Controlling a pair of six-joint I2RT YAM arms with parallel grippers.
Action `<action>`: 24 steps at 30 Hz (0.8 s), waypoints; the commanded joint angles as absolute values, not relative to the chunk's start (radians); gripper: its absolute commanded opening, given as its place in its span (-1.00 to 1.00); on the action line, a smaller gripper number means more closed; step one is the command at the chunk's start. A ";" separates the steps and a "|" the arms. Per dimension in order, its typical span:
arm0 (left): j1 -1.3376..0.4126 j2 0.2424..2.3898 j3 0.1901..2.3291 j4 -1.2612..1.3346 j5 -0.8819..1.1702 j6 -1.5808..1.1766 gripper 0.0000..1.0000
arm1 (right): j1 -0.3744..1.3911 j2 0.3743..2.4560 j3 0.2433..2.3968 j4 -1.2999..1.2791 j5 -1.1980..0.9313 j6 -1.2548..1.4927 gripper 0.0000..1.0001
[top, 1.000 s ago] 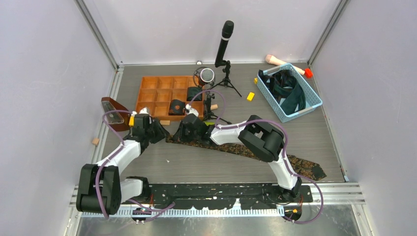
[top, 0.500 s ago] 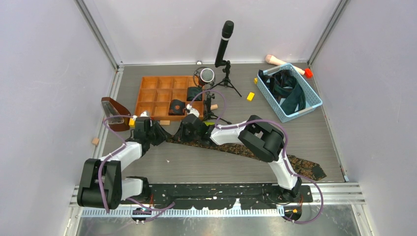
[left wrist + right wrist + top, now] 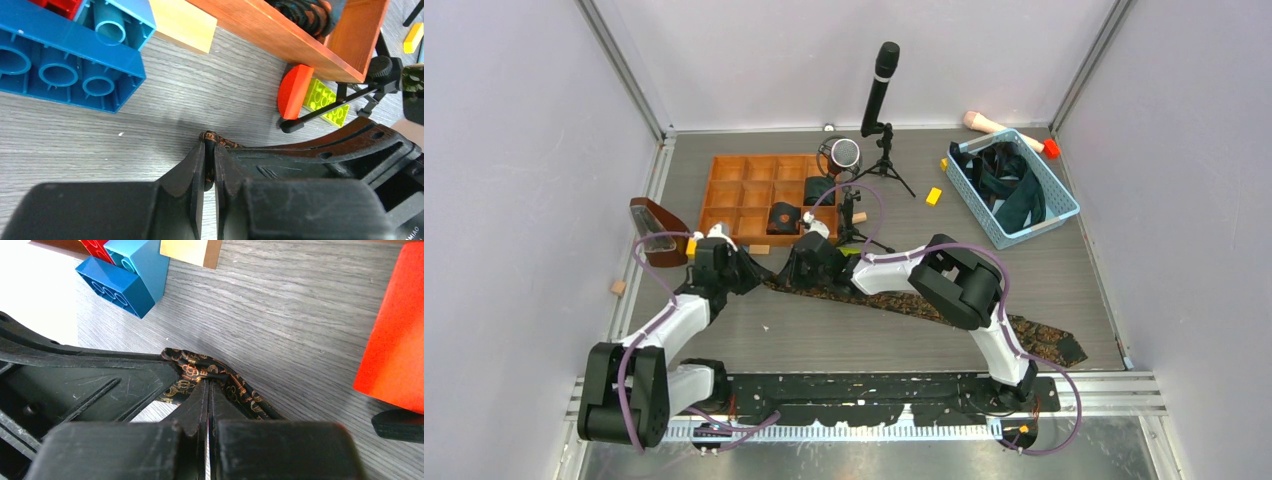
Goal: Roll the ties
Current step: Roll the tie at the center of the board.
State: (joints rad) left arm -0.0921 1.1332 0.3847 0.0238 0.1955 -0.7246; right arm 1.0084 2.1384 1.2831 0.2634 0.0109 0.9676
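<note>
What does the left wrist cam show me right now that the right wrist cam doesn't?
Left wrist only: a corner of the wooden tray with a rolled tie in it, and a lime brick. Right wrist only: the gold pattern on the speckled tie, its fabric bunched into a ridge that runs into the shut right claw. Both: that tie's end pinched by the left claw, the blue brick, the wooden block and the red block.
</note>
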 commanded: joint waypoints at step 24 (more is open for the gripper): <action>-0.204 1.121 0.411 0.095 0.347 -0.618 -1.00 | 1.002 2.052 1.233 0.170 0.075 0.961 -0.84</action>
State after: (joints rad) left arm -0.1726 1.1328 0.3851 0.0635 0.3073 -0.6250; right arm 1.0073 2.1056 1.2572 0.2058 0.0338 0.9497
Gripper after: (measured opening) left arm 0.078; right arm 0.069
